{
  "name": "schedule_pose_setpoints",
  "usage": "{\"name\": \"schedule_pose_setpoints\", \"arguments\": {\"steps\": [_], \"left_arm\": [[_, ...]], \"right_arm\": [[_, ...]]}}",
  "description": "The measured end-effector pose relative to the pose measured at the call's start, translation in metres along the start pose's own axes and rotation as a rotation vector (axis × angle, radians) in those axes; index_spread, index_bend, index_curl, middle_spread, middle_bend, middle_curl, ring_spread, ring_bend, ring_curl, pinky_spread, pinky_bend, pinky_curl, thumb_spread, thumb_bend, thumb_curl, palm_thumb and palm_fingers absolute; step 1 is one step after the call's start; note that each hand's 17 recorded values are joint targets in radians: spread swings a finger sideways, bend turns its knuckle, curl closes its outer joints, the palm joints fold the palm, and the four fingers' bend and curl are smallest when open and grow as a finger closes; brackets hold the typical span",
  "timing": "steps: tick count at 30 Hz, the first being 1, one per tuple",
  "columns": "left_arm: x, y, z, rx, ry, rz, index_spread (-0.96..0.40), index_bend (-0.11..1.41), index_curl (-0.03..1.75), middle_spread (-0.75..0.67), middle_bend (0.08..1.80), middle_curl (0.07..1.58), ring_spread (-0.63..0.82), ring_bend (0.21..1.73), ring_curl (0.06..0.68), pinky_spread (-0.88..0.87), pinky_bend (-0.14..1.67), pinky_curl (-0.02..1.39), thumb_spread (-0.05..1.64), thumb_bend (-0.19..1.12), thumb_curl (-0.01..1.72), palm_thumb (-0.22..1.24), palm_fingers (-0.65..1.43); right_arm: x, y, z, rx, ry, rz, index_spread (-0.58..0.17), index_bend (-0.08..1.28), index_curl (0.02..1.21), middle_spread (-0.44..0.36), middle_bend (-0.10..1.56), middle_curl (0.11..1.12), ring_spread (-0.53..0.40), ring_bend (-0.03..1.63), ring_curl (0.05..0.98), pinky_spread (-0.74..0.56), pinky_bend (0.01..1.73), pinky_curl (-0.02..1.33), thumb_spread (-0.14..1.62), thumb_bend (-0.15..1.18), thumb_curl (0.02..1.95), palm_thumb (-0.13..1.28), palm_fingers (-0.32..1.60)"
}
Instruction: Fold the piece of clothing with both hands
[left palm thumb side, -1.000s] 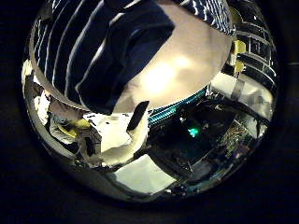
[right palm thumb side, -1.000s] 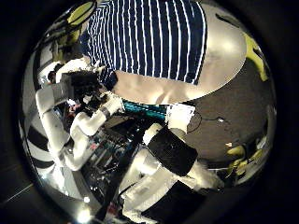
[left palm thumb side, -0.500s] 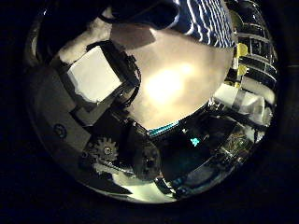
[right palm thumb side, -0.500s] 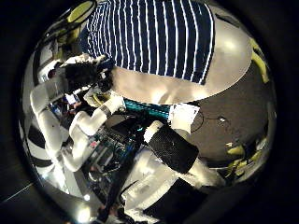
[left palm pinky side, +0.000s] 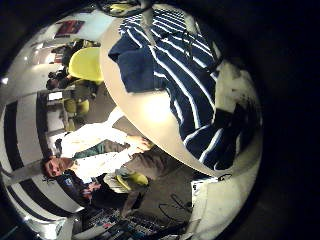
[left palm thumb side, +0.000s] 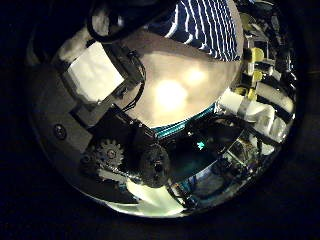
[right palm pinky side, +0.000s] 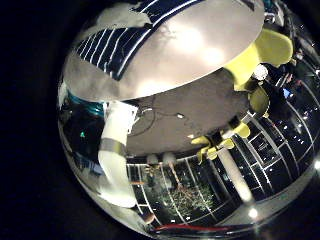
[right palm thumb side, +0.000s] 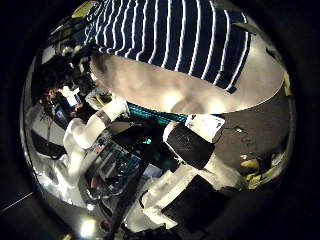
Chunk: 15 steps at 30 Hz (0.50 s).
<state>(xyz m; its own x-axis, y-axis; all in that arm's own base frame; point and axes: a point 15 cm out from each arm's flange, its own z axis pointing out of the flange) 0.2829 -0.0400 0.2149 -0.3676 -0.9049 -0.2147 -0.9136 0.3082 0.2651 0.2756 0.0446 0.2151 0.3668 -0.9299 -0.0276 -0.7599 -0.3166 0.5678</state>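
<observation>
A striped shirt (right palm thumb side: 170, 35) lies spread on a round table (right palm thumb side: 175, 95). In the right thumb side view my left hand (right palm thumb side: 82, 68) is at one edge of the shirt. In its own thumb side view the left hand's fingers (left palm thumb side: 100, 80) curl in front of the palm, their tips up against bunched cloth (left palm thumb side: 200, 25). The little finger side view shows the shirt (left palm pinky side: 185, 80) with one part folded over and cloth gathered close to the palm. My right hand hovers off the table's rim, away from the shirt (right palm pinky side: 130, 35); only its arm (right palm thumb side: 190, 145) shows.
Bare table (left palm pinky side: 150, 115) runs beside the shirt up to the rim. Several chairs (right palm pinky side: 255, 50) stand on the floor beyond the table. Shelving and equipment (left palm thumb side: 235, 150) fill the room behind.
The left hand's fingers have curled into its thumb side view, and the shirt that filled much of it now shows only at the edge. The right palm's view has shifted slightly over the shirt.
</observation>
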Motion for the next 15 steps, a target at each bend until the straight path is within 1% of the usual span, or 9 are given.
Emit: {"name": "schedule_pose_setpoints", "arguments": {"steps": [2,7,10,13,15], "left_arm": [[-0.001,-0.002,-0.003,0.004,0.001,0.002,-0.60,0.40,0.80,-0.59,0.81,1.05,-0.46,1.42,0.522,-0.56,1.36,0.64,1.07,-0.01,0.53,0.91,0.96],[-0.002,-0.002,-0.008,-0.013,0.002,0.007,-0.64,0.37,0.91,-0.62,0.82,1.09,-0.46,1.44,0.531,-0.56,1.38,0.65,1.07,-0.01,0.55,0.91,0.93],[-0.003,-0.003,-0.010,-0.024,0.002,0.010,-0.65,0.35,0.98,-0.63,0.82,1.11,-0.45,1.46,0.534,-0.56,1.39,0.66,1.07,-0.01,0.56,0.91,0.92],[-0.003,-0.003,-0.011,-0.029,0.001,0.012,-0.67,0.33,1.04,-0.64,0.82,1.13,-0.45,1.46,0.536,-0.56,1.39,0.66,1.07,-0.01,0.56,0.91,0.92],[-0.003,-0.003,-0.013,-0.029,0.001,0.011,-0.68,0.31,1.08,-0.65,0.82,1.14,-0.45,1.47,0.536,-0.55,1.40,0.66,1.07,-0.01,0.57,0.91,0.92]], "right_arm": [[-0.004,-0.005,0.008,0.005,0.008,0.000,-0.258,0.17,0.29,-0.052,0.42,0.43,-0.108,0.86,0.279,0.21,0.90,0.06,1.18,-0.03,0.31,0.47,0.27],[-0.017,-0.020,0.030,0.028,0.045,0.016,-0.248,0.17,0.30,-0.051,0.42,0.43,-0.099,0.86,0.280,0.21,0.91,0.05,1.15,-0.03,0.30,0.44,0.26],[-0.028,-0.026,0.037,0.036,0.077,0.008,-0.245,0.18,0.31,-0.051,0.42,0.43,-0.102,0.86,0.283,0.21,0.91,0.05,1.13,-0.03,0.30,0.42,0.27],[-0.043,-0.025,0.051,0.007,0.109,-0.014,-0.241,0.19,0.32,-0.060,0.43,0.43,-0.113,0.87,0.287,0.20,0.90,0.04,1.12,-0.02,0.31,0.43,0.29],[-0.042,-0.025,0.053,-0.001,0.111,-0.007,-0.242,0.18,0.33,-0.063,0.43,0.44,-0.125,0.87,0.290,0.19,0.90,0.04,1.11,-0.01,0.32,0.47,0.30]]}}
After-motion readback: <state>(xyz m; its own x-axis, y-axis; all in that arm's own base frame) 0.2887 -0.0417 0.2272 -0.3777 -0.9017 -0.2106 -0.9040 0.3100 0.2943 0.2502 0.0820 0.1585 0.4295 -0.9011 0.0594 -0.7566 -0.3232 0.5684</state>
